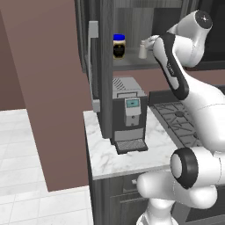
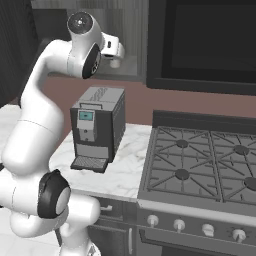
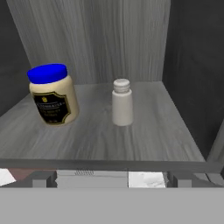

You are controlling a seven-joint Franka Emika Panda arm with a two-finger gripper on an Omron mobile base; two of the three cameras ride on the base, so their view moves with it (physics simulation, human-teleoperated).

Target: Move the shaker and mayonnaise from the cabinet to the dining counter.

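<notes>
The cabinet [image 1: 102,66] stands open, its door [image 1: 93,66] swung out edge-on at 9 o'clock of the shelf in the left base view. On the grey wood-grain shelf [image 3: 100,131] stand both things of the task, upright and apart. In the hand view the mayonnaise [image 3: 52,94] sits at 9 o'clock of the shaker [image 3: 122,102], a clear gap of bare shelf between them. The shaker stands near the middle of the shelf, with the cabinet's right wall well off at its 3 o'clock and the back wall behind it at 12 o'clock.

In the left base view the mayonnaise [image 1: 119,46] and shaker [image 1: 143,49] show on the same shelf, the jar at 9 o'clock of the shaker, and the arm's hand reaches in at the shaker's 3 o'clock, very near it; whether it touches cannot be told.

The end effector [image 3: 109,177] is at the shelf's front edge, holding nothing. Its two dark tips [image 3: 43,178] stand wide apart at 6 o'clock in the hand view, short of both things.

Below the cabinet, a coffee machine [image 1: 128,115] stands on the marble surface [image 1: 105,154], with a stove [image 2: 200,165] at its 3 o'clock.
</notes>
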